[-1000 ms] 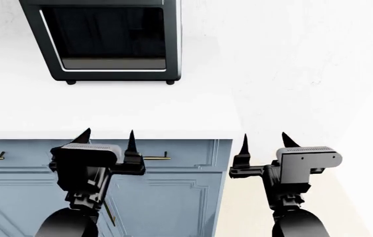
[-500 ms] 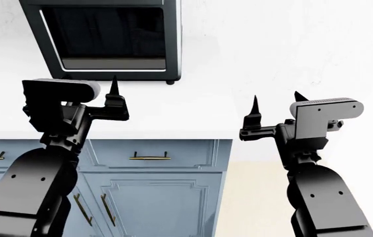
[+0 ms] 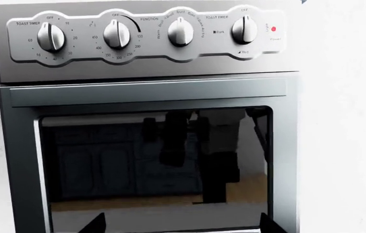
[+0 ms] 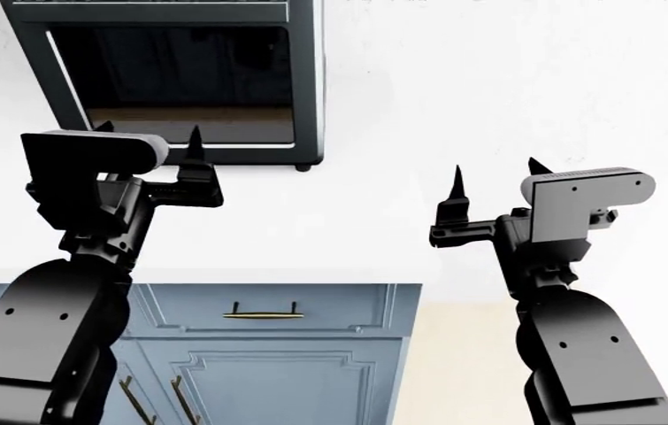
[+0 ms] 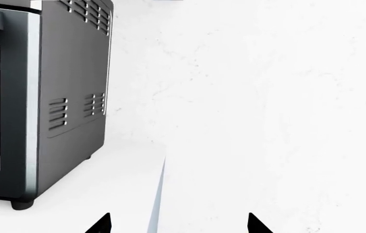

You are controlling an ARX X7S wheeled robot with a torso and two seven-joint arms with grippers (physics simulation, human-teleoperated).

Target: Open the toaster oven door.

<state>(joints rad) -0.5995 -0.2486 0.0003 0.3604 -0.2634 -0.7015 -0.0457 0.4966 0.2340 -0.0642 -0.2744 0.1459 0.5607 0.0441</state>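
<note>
The toaster oven (image 4: 180,80) stands on the white counter at the upper left of the head view. Its door (image 3: 157,160), black-framed with a large glass window, is shut. A silver bar handle (image 3: 150,92) runs along the door's edge below the knob panel (image 3: 147,34). My left gripper (image 4: 150,133) is open and empty, just in front of the door's lower edge; its tips show in the left wrist view (image 3: 179,225). My right gripper (image 4: 495,168) is open and empty, to the right of the oven, past the counter's end. The right wrist view shows the oven's vented side (image 5: 72,97).
The white countertop (image 4: 310,230) ends to the right of the oven, beside a white wall (image 4: 546,71). Blue cabinet drawers with a brass handle (image 4: 260,312) lie below the counter's front edge. Tan floor (image 4: 464,354) shows at the lower right.
Both arms have risen from in front of the cabinet to counter height. The left gripper has come up to the oven door. The head view has shifted, so the cabinet sits lower in it.
</note>
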